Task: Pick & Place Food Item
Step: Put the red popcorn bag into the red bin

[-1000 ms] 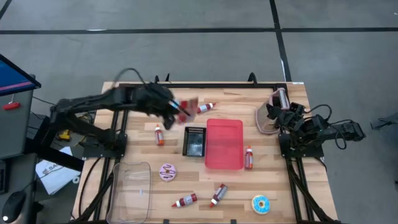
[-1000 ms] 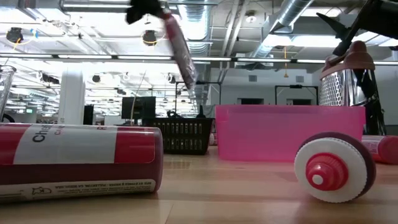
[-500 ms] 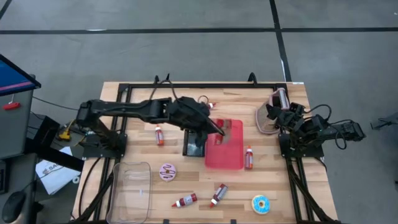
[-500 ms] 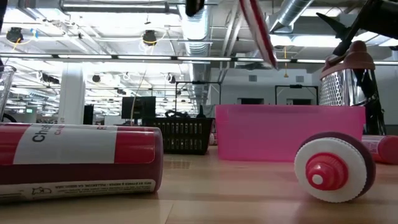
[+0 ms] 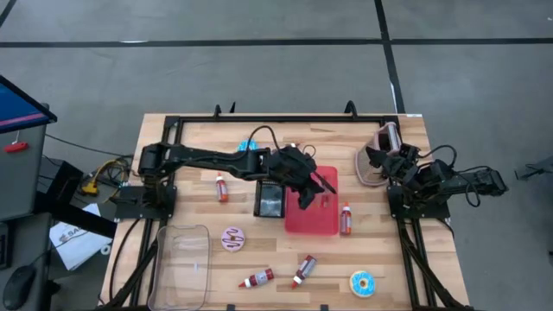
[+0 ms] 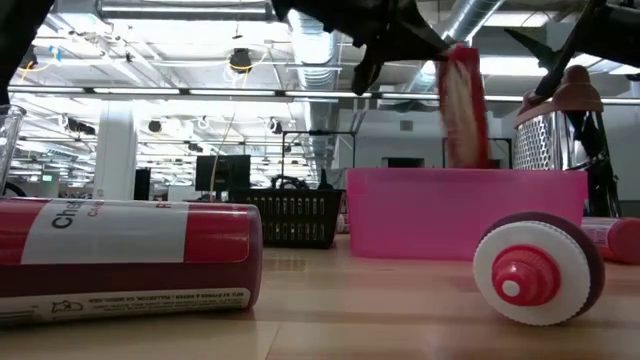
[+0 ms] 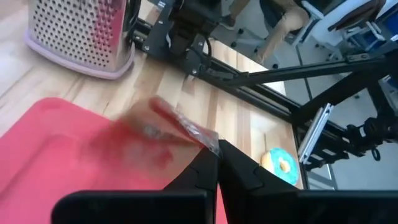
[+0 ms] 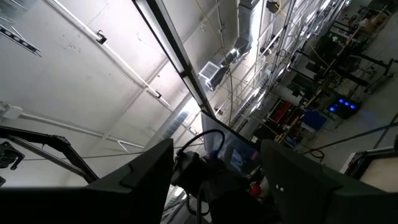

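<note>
Left claw (image 5: 313,188), pinching red food packet (image 6: 462,108), now over pink bin (image 5: 321,222); previously beside it.

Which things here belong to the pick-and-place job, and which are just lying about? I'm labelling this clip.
In the job:
left gripper, shut on the food packet
pink bin, under the packet

Lying about:
grater
black basket
clear tray
donuts
red-and-white tubes
right gripper, parked at the table's edge

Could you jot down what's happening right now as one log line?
left hand: shut on food packet | position: over pink bin | right hand: open, parked at table edge
</note>
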`<state>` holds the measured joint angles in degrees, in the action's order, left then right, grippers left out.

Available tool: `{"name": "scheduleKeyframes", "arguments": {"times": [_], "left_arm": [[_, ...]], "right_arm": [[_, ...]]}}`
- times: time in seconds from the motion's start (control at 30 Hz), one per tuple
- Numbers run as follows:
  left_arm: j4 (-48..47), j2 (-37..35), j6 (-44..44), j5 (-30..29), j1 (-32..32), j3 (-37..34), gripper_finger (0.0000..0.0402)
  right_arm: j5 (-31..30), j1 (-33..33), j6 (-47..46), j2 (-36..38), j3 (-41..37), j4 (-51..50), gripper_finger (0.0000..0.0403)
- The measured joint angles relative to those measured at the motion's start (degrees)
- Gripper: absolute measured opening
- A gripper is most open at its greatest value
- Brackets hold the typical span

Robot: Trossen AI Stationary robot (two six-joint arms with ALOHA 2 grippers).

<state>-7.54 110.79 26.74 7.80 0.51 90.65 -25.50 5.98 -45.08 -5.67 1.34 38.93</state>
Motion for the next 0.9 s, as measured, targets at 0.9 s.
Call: {"name": "scheduleKeyframes", "arguments": {"times": [0.9], "left_arm": [[0.7,2.3,7.1,2.1,-0.4,-4.3,0.0033]], "right_arm": [[0.3,0.0,-0.2,0.0,0.0,-1.8,0.0235]]}}
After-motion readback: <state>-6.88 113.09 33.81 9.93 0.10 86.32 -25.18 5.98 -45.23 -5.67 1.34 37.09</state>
